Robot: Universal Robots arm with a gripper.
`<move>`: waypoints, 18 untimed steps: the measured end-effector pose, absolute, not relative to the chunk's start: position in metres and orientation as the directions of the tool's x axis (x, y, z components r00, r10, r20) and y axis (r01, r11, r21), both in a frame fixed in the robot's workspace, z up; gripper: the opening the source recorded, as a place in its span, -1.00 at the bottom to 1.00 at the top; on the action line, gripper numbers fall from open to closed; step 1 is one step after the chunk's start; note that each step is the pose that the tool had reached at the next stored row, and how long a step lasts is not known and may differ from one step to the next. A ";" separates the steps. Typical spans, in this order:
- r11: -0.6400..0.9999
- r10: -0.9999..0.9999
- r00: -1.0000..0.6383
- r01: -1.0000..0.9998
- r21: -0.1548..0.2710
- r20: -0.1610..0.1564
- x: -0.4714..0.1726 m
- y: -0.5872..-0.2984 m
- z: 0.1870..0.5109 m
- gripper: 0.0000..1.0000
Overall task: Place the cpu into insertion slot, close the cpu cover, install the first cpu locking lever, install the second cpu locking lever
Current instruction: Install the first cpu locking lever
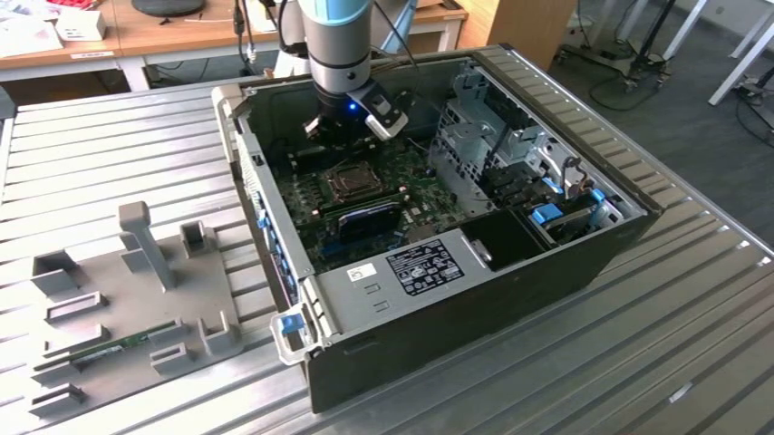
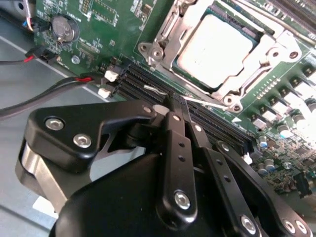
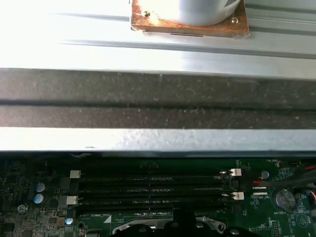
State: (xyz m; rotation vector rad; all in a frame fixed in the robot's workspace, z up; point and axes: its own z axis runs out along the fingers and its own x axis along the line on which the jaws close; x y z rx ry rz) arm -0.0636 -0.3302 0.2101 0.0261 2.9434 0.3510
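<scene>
Silver-grey square cpu (image 2: 217, 47) sits in the dark-framed square insertion slot (image 1: 357, 181) on the green motherboard (image 2: 98, 19), inside the open black computer case (image 1: 484, 299) on the ribbed metal surface (image 1: 629, 362). Thin silver-metal cpu cover (image 2: 279, 47) lies flat over it. Black pincer (image 2: 174, 102) hangs low beside the socket over the long black memory slots (image 2: 143, 79), fingers drawn together at a thin wire locking lever (image 2: 207, 102). Cannot tell if it grips it.

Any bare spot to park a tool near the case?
Slatted table is bare on the exterior view's right of the PC case, and between the grey fixture and the wooden desk. Crowded inside the case, where the gripper hangs over the motherboard.
</scene>
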 end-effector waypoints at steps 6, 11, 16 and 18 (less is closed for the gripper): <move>0.972 0.038 -0.984 -0.004 0.234 -0.174 -0.066 -0.330 0.210 -0.80; 0.972 0.038 -0.984 -0.004 0.234 -0.174 -0.066 -0.330 0.210 -0.80; 0.972 0.038 -0.987 0.000 0.234 -0.159 -0.066 -0.330 0.210 -0.80; 0.972 0.038 -0.987 0.000 0.234 -0.159 -0.066 -0.330 0.210 -0.80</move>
